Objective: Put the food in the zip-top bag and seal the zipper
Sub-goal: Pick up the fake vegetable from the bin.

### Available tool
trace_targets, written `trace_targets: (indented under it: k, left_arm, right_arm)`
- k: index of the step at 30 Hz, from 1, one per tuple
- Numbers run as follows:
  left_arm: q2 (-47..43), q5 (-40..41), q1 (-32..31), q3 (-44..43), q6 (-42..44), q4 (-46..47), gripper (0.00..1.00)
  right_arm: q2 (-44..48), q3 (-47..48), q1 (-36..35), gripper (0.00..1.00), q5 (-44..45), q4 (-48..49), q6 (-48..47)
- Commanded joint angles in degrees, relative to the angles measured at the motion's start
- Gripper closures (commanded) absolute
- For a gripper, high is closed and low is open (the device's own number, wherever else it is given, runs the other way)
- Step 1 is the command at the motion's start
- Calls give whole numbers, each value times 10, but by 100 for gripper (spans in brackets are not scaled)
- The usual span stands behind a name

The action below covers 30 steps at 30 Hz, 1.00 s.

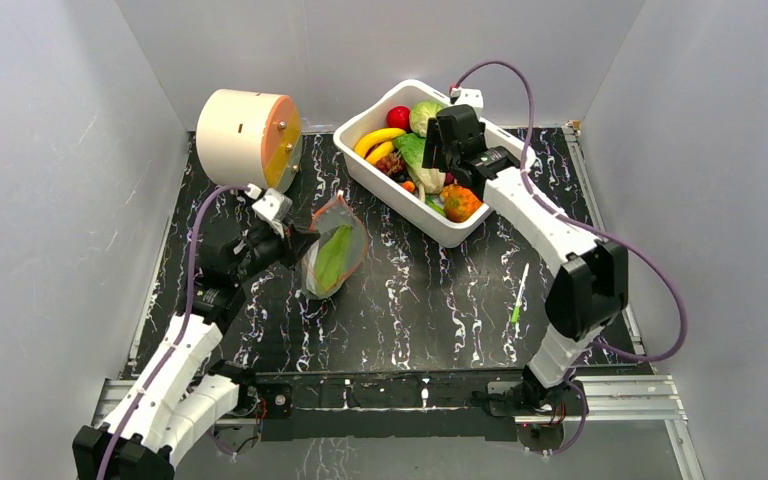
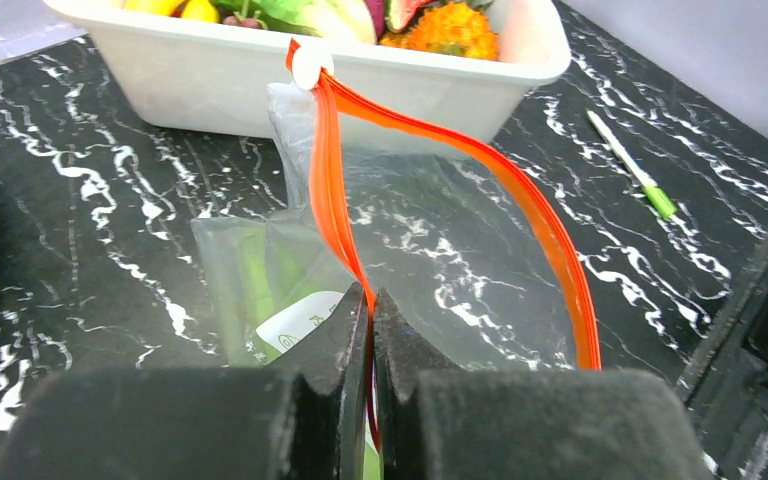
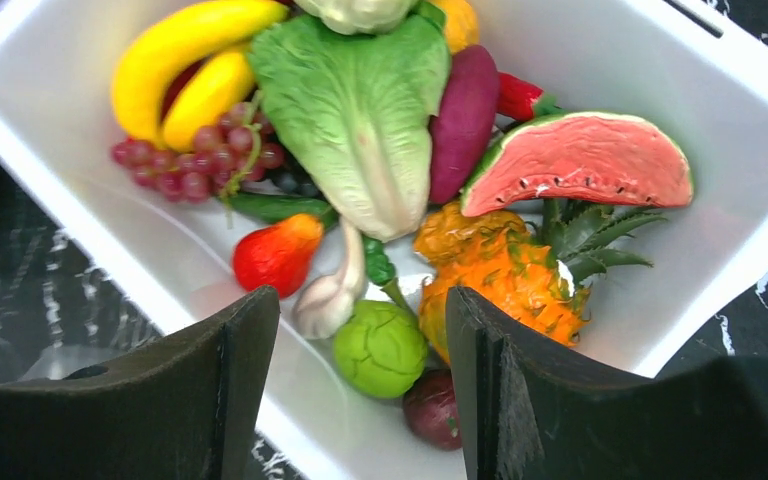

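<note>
Left claw (image 2: 371, 302) pinches the zipper (image 2: 328, 190); right claw (image 3: 360, 312) gapes wide above the food (image 3: 360, 110)

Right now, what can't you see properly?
Left wrist: the left gripper hides the near part of the bag.
Top: the green food inside the bag is blurred by plastic; its kind is unclear.
Right wrist: the lettuce covers whatever lies under it in the tub.
Top: the stick is too small to name.
</note>
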<state>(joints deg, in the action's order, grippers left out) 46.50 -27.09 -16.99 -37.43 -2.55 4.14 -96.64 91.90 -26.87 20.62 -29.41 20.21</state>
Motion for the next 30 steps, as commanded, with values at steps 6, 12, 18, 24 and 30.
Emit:
trace_targets:
  k: [6, 12, 18, 24, 30]
  left_arm:
    - [-61, -80, -5, 64, -42, 88, 100]
    - [-55, -61, -8, 58, -25, 52, 100]
    - [-67, -60, -8, 66, -35, 58, 100]
    - [-69, -43, -9, 65, -32, 54, 100]
    - [-68, -29, -14, 64, -25, 49, 100]
  right_arm:
    - [-101, 70, 48, 45, 63, 34, -45]
    - [-144, 89, 64, 51, -54, 80, -100]
    - [-208, 155, 76, 49, 1, 74, -120]
    - [-257, 206, 125, 59, 6, 38, -51]
    - [-276, 203, 138, 60, -58, 68, -64]
